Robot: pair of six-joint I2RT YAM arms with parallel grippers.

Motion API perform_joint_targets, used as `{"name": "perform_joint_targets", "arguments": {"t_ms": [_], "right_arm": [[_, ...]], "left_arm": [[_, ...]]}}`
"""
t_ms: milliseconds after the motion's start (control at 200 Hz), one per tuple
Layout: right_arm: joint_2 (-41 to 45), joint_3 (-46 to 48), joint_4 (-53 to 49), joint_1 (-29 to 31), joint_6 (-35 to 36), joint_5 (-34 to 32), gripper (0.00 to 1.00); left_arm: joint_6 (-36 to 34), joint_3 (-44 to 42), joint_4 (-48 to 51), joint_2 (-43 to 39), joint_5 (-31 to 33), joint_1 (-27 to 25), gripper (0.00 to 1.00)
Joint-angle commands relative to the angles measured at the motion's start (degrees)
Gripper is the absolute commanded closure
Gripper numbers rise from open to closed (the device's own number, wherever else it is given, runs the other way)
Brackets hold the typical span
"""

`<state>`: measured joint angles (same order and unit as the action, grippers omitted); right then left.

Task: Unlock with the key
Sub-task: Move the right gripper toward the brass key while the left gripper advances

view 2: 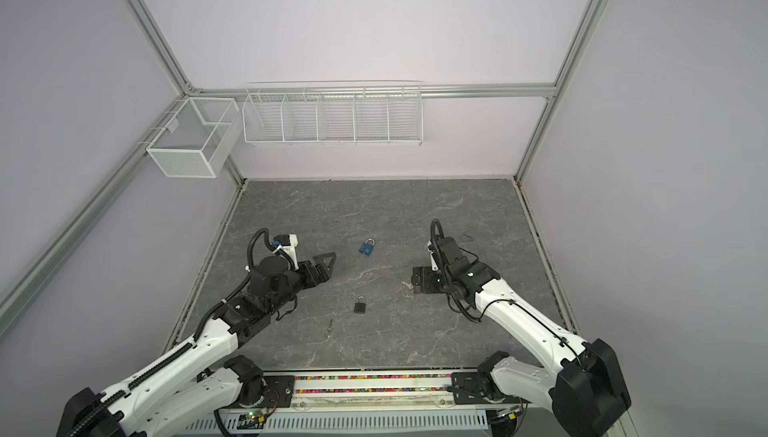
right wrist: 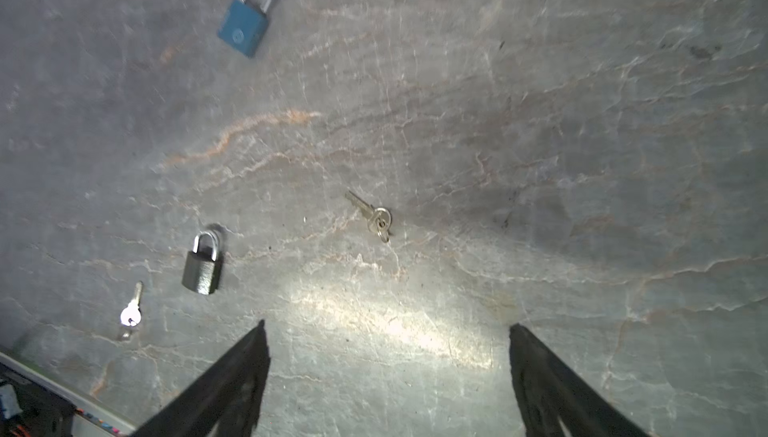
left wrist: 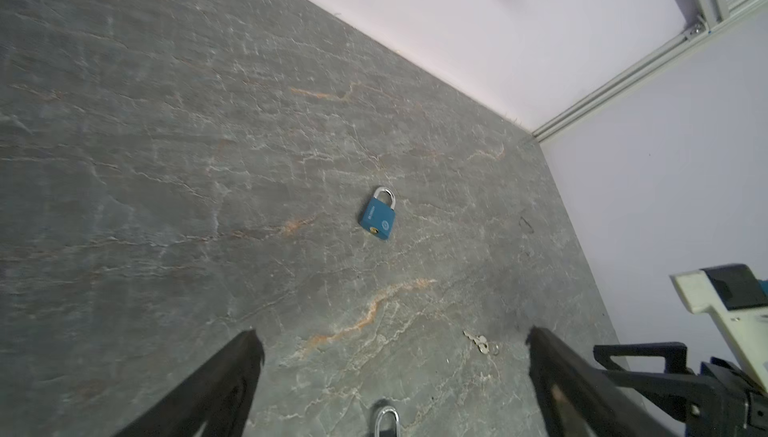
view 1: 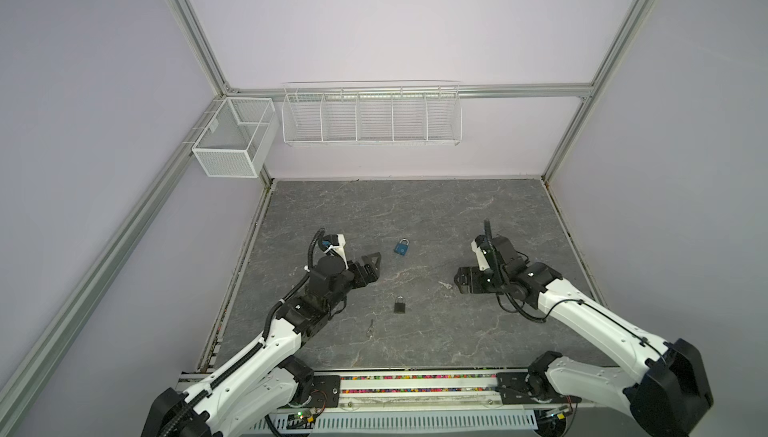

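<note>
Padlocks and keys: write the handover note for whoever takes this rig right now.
Left gripper: open, empty.
Right gripper: open, empty.
Blue padlock and dark padlock lie flat on the table, apart, shackles closed.
Silver key lies near the dark padlock, on the left arm's side. Brass key lies just ahead of the right gripper.
Done: nothing yet.
Left: grasp a key, insert, turn. Which key fits which padlock cannot be told.
</note>
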<state>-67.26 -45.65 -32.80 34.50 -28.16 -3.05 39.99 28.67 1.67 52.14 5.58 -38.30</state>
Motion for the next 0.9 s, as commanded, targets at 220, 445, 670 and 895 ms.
{"name": "perform_joint_targets", "arguments": {"t_ms": [220, 445, 670, 895], "right_arm": [[-6.0, -1.5, 1.2, 6.5, -7.3, -0.6, 0.03], [-8.7, -1.8, 1.8, 7.4, -10.6, -2.4, 0.16], [-11.8, -2.4, 2.4, 7.7, -10.8, -5.3, 0.27], [-16.4, -4.4, 3.3, 7.4, -10.2, -7.7, 0.42]], "left_arm": [[2.0, -0.7, -8.2, 6.8, 5.9, -7.7, 0.01], [1.5, -1.2, -11.8, 9.3, 4.2, -7.8, 0.01], [-0.5, -0.7, -12.6, 11.2, 1.6, -7.8, 0.01], [-1.0, 0.9, -10.8, 13.2, 0.0, -7.8, 0.01]]}}
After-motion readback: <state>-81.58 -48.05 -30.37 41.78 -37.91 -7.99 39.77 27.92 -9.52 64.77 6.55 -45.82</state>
